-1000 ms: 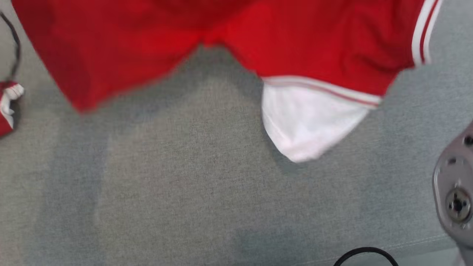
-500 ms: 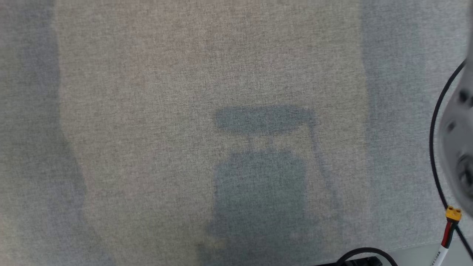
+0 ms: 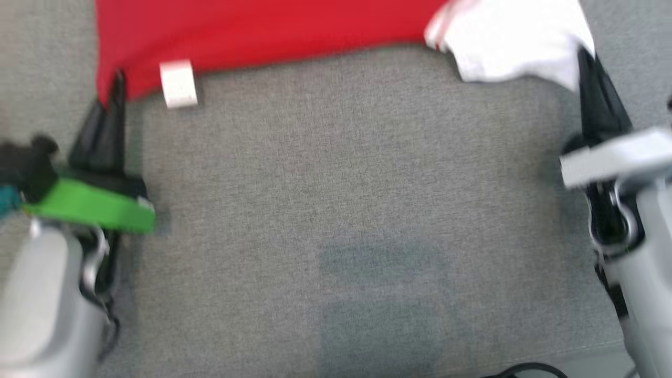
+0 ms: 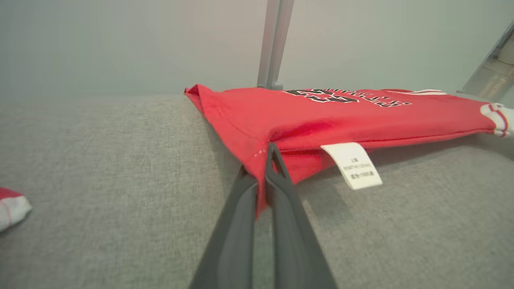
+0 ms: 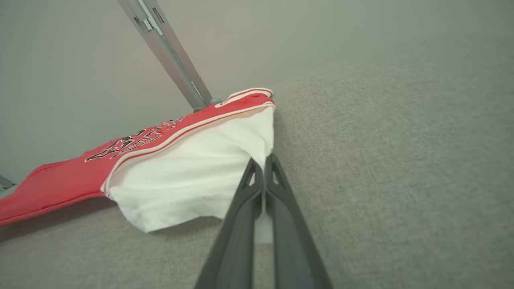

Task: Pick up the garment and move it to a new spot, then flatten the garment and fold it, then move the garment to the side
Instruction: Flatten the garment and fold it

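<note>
The garment is a red shirt with white sleeves and black lettering, stretched along the far side of the grey cloth surface. My left gripper is shut on its red hem corner, close to a white care label. My right gripper is shut on the edge of the white sleeve. Both pinched edges are lifted a little above the surface, and the shirt's far part lies flat.
A grey fabric surface spans the views. Metal frame posts stand behind the shirt. A small red and white cloth piece lies at the left. A black cable runs along the near edge.
The shirt and my arms have moved a lot between frames. A second ago the shirt hung across the top; half a second ago there was bare cloth; now both grippers hold the shirt's near edge.
</note>
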Robot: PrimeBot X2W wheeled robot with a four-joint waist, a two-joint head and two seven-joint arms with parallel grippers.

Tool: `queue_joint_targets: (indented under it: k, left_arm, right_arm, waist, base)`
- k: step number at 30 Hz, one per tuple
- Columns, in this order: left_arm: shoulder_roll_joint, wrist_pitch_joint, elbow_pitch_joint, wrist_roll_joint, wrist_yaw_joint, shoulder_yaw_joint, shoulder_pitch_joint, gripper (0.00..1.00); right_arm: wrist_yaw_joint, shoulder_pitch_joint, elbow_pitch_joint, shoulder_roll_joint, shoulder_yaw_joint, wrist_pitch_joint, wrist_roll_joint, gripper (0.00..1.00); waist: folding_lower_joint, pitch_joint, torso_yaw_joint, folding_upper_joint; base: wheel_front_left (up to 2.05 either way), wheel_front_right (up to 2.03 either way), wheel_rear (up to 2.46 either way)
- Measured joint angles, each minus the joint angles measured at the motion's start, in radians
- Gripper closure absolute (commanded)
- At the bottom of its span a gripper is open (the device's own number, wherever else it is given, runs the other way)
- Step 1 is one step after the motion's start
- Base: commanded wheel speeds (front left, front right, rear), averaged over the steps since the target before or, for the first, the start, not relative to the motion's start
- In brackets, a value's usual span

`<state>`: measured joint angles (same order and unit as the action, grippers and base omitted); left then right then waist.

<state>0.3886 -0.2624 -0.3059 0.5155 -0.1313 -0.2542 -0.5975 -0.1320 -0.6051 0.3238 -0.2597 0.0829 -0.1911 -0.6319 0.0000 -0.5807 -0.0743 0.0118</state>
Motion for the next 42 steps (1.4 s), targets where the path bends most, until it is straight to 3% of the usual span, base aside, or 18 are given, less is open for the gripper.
queue_joint_targets:
  k: [4,10,17,23,28,36,42]
  left_arm:
    - [-0.052,0.000,0.100,-0.007,0.015,0.038,0.247,1.00]
    - [-0.136,0.000,0.213,-0.005,0.072,0.068,0.593,1.00]
    - [-0.185,0.085,0.379,0.022,0.153,0.026,0.865,1.00]
    - [-0.122,0.255,0.532,0.031,0.170,0.025,0.799,1.00]
    - [-0.071,0.423,0.521,0.036,0.185,0.037,0.610,1.00]
    - [-0.086,0.566,0.322,0.035,0.167,-0.030,0.339,1.00]
    - [-0.126,0.592,0.160,0.019,0.162,-0.078,0.242,1.00]
  right_arm:
    - [0.000,0.233,-0.080,-0.028,-0.035,0.009,-0.033,1.00]
    - [0.000,0.558,-0.192,-0.033,-0.063,0.047,-0.046,1.00]
    - [0.001,0.843,-0.406,0.017,-0.126,0.095,-0.072,1.00]
    - [0.001,0.719,-0.507,0.042,-0.130,0.190,-0.075,1.00]
    - [0.001,0.432,-0.363,0.060,-0.090,0.279,-0.031,1.00]
    - [0.001,0.215,-0.101,0.059,-0.066,0.264,0.032,1.00]
    - [0.001,0.159,0.022,0.055,-0.047,0.224,0.072,1.00]
  waist:
    - [0.0000,0.082,0.005,0.0000]
    - [-0.0001,0.208,0.009,0.0000]
    - [-0.0001,0.325,0.008,0.0000]
    - [-0.0001,0.327,0.005,0.0000]
    - [-0.0001,0.272,0.007,0.0000]
    - [0.0000,0.232,0.056,0.0000]
    - [0.0000,0.231,0.087,0.0000]
  base:
    - [0.00,0.00,0.00]
    - [0.00,0.00,0.00]
    - [0.00,0.00,0.00]
    - [0.00,0.00,0.00]
    - [0.00,0.00,0.00]
    - [0.00,0.00,0.00]
    - [0.00,0.00,0.00]
